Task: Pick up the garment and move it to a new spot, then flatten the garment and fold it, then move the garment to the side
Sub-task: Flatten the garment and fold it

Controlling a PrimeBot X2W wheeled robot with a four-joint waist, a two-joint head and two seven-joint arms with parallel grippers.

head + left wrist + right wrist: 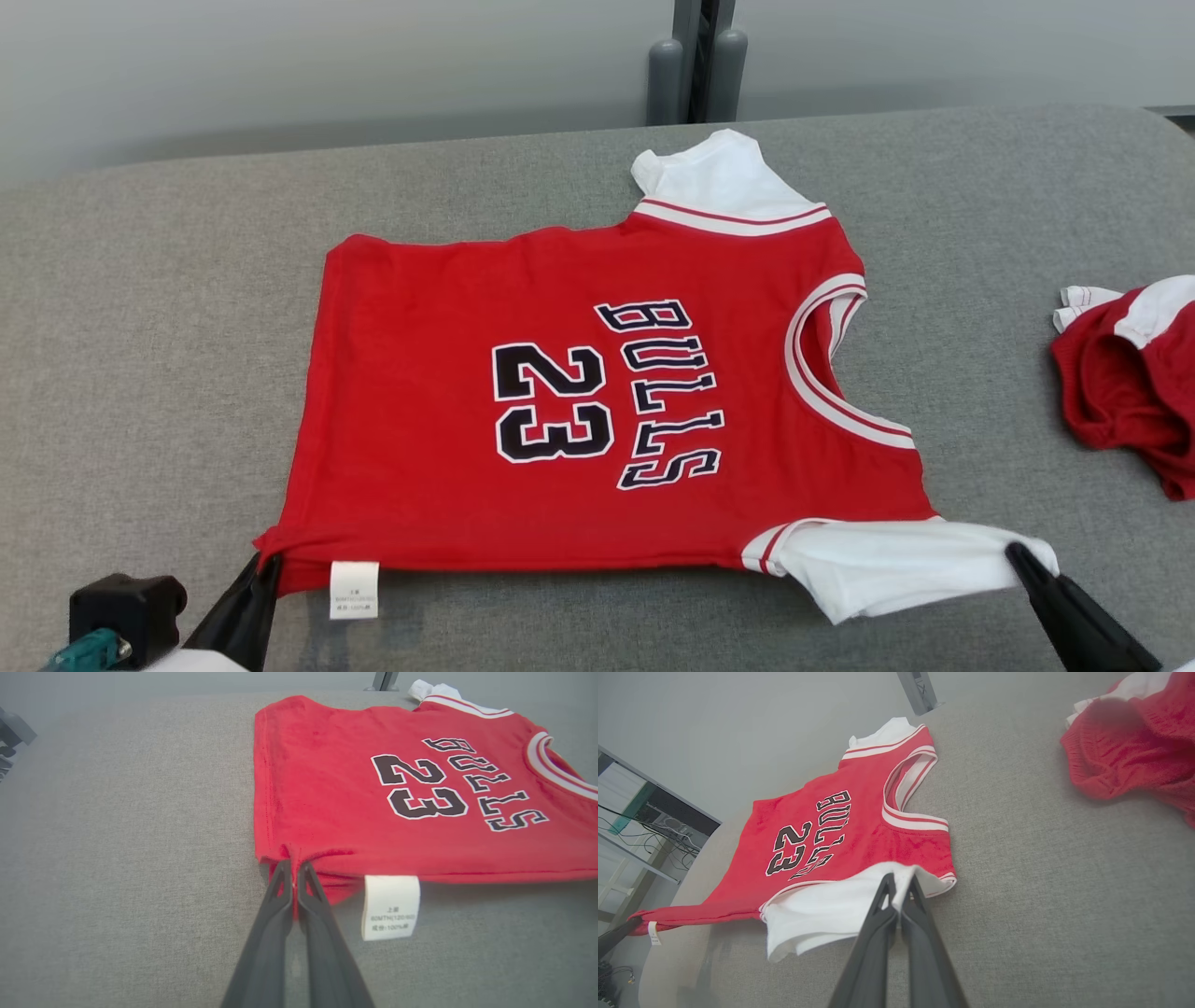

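Nearest me, my left fingers (pixel 260 574) are pressed fully together on the red hem corner of the jersey (pixel 560 401), and my right fingers (pixel 1022 560) are just as tightly closed on the tip of the near white sleeve (pixel 887 560) — so I have the whole near edge by its two ends. The jersey lies spread out in the middle of the grey table (pixel 140 327), its near edge held up in the air, front up, neck toward my right. I judge the flattening about done and the fold about to start. The next move calls for lifting both ends further together, evenly, and carrying the near edge over toward the far one without letting the cloth sag or twist. Just beside my left fingers a white tag (pixel 391 907) hangs from the hem; its small print looks like "80MTH" and "100%", the rest I cannot read. Across the chest stand "23" and "BULLS" in black — sideways to me. Beyond are the far sleeve (pixel 719 177) and, well apart at my right, a crumpled second red garment (pixel 1134 383).
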